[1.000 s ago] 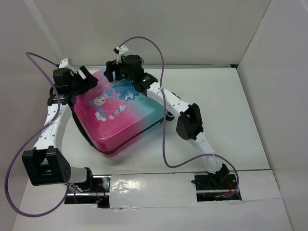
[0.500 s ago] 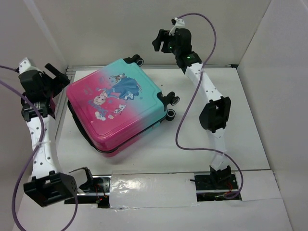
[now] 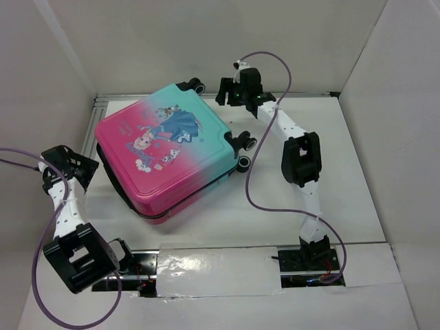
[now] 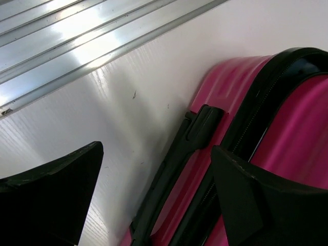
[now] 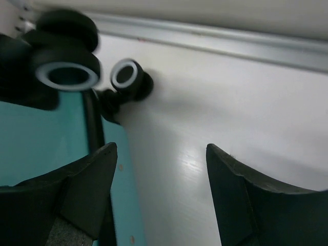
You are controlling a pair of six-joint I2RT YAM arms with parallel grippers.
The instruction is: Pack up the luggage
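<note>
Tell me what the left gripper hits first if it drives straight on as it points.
Probably the black side handle on the luggage's pink edge, lying in line with the open left gripper; depth is unclear, so it may meet the white table beside it instead.

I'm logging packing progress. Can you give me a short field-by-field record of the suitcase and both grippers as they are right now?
luggage: lying flat on the table, shell shut, printed side up
wheels: at the teal end, towards the right arm
left gripper: open, holding nothing, beside the pink side
right gripper: open, holding nothing, by the teal-end wheels
contents: hidden
</note>
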